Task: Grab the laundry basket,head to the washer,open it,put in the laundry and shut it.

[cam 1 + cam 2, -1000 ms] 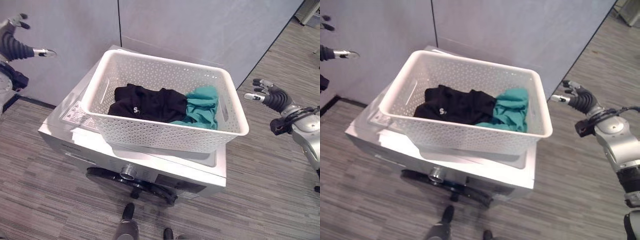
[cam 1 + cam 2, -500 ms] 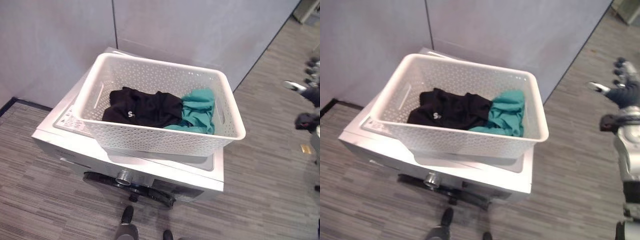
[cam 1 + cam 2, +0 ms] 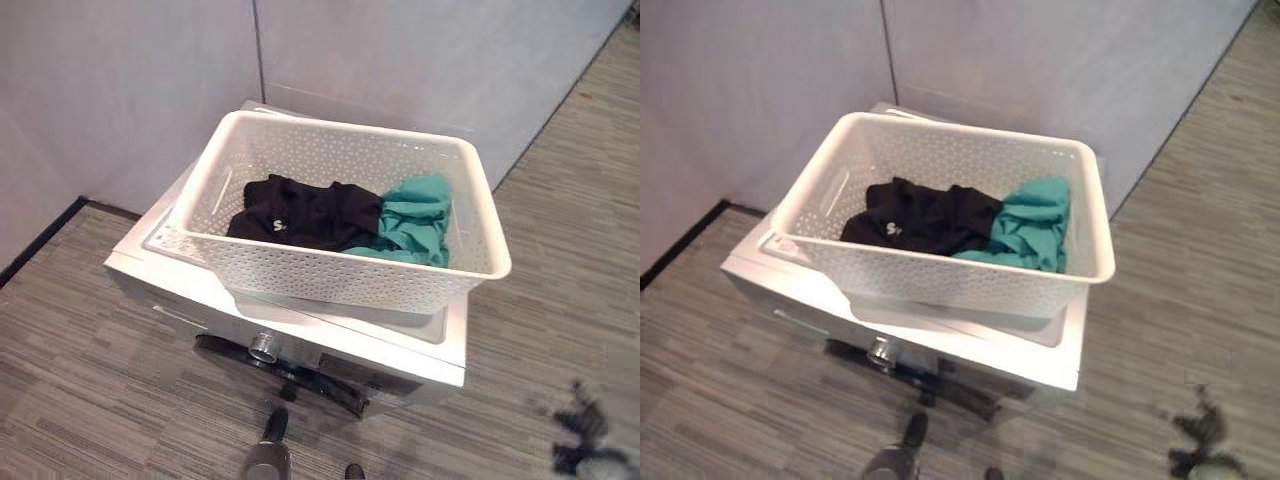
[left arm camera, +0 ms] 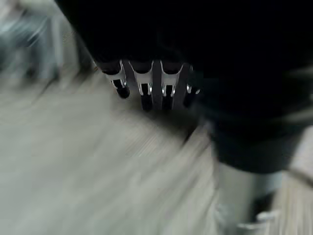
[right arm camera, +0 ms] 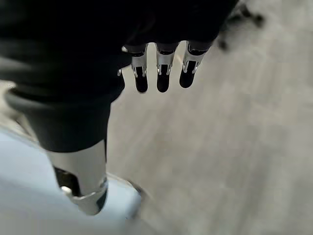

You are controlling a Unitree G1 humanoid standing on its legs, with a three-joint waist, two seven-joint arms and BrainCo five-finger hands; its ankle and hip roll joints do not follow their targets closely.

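1. The white laundry basket (image 3: 300, 275) sits on top of the silver washer (image 3: 420, 362), slightly askew, set back from its front edge.
2. Inside it, a black garment (image 3: 300, 212) lies toward 9 o'clock and a teal garment (image 3: 420, 225) toward 3 o'clock, the two touching.
3. The washer's dark round door (image 3: 300, 370) faces 6 o'clock (partly hidden under the top).
4. The left hand (image 4: 146, 88) hangs over grey floor (image 3: 90, 400), fingers straight, holding nothing.
5. The right hand (image 5: 161, 68) likewise has straight, empty fingers.
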